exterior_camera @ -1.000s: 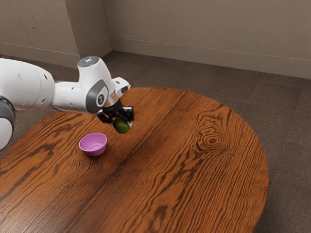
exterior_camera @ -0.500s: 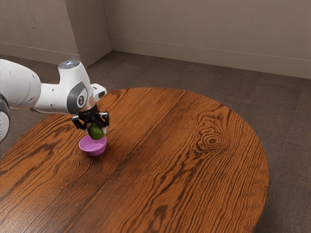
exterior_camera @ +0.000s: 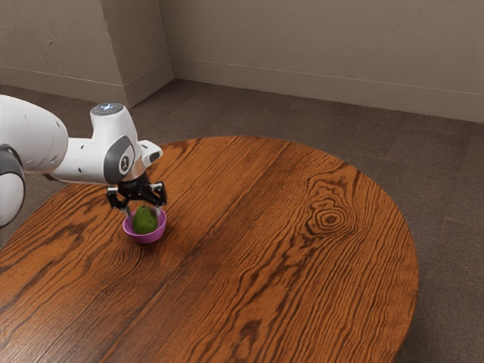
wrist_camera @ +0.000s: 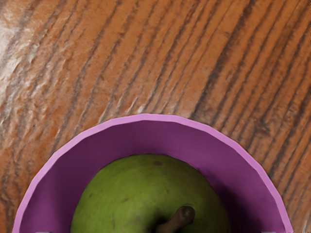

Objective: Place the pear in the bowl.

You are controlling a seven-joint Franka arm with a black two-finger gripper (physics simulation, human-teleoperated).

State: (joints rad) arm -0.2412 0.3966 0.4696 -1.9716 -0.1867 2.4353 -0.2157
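Exterior view now shows the pear (exterior_camera: 144,220) inside the bowl (exterior_camera: 146,237), no longer held above it as a moment ago, so the placing seems achieved. The gripper (exterior_camera: 144,212) is wide open around the pear, holding nothing. The arm (exterior_camera: 82,159) points its end downward, low over the bowl.

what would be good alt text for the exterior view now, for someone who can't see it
A green pear sits in a pink bowl on a round wooden table. A white robot arm reaches in from the exterior view's left, its black tool open over the pear.
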